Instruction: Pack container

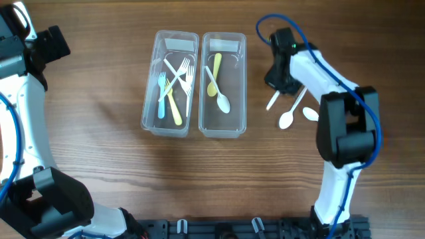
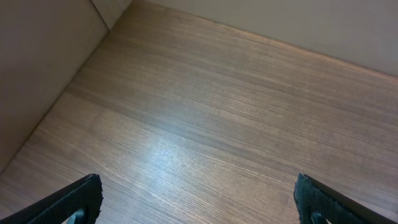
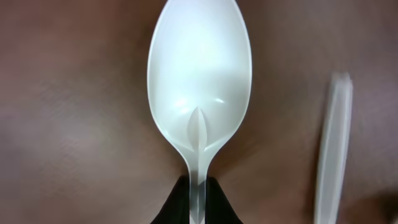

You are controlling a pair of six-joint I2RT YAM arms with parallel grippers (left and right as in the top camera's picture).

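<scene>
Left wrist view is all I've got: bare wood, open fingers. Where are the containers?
Observer: Mid-table, two clear containers side by side. The left container holds forks.
Operator: And the other one?
Observer: The right container holds two spoons, one yellow and one white.
Operator: Right arm?
Observer: It is to the right of the containers. The right gripper is shut on the handle of a white spoon that lies on the table.
Operator: More to pack?
Observer: Yes. At least one loose spoon, also white, lies on the wood close by.
</scene>
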